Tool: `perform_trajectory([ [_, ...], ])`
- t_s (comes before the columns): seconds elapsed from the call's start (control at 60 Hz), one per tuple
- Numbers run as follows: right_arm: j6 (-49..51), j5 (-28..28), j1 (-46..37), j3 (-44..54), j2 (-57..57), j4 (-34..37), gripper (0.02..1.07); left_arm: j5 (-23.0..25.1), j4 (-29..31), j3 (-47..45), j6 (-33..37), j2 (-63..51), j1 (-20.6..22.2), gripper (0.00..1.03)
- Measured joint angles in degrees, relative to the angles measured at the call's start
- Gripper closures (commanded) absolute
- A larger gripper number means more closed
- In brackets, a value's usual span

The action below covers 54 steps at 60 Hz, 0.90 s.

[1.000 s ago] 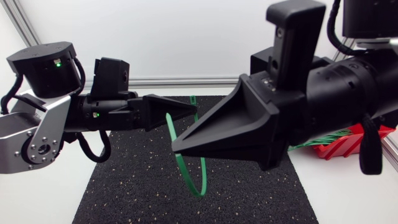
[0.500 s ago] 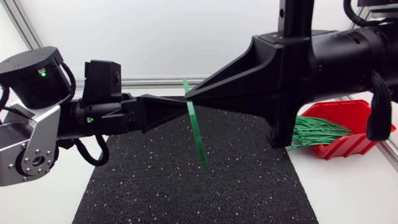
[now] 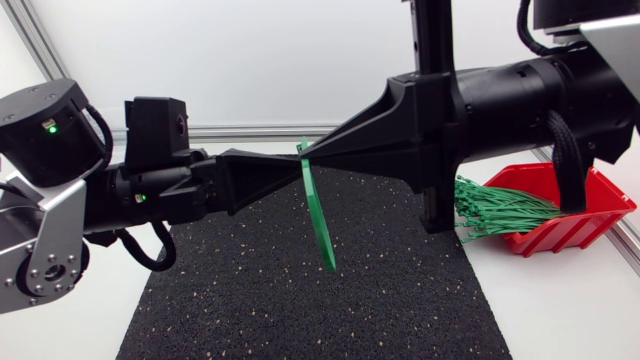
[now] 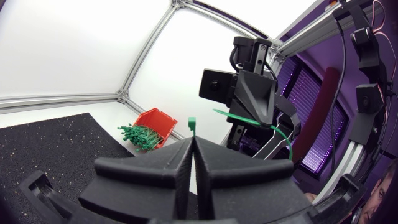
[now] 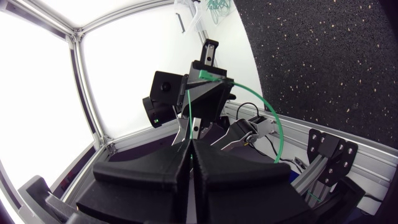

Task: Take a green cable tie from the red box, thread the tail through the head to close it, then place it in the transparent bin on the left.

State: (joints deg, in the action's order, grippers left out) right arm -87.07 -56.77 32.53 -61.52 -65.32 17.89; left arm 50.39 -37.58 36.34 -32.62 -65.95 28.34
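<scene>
Green cable tie (image 3: 318, 215) hangs mid-air where the two jaw tips meet, over the black mat (image 3: 230, 300). Left jaws are pressed together, pinching it, with the head (image 4: 192, 124) poking just past their tips. Right jaws are pinching it too. Looks like the threading step: keep the tail square to the head slot, feed straight, no twist.

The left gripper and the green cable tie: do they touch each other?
Touching. The left wrist view shows it: the green cable tie rises from between the shut fingers of the left gripper, pinched from both sides.
</scene>
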Motion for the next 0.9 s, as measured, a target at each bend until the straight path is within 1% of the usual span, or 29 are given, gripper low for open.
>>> perform_trajectory([
  [0.533, -0.2, 0.0, -0.7, 0.0, -1.4, 0.0, 1.01, -1.0, -0.1, -0.1, 0.0, 0.7, 0.7, 1.00],
  [0.9, -0.2, 0.0, -0.7, 0.0, -1.4, -0.1, 1.01, -1.0, -0.5, -0.1, 0.0, -1.5, -0.6, 1.00],
])
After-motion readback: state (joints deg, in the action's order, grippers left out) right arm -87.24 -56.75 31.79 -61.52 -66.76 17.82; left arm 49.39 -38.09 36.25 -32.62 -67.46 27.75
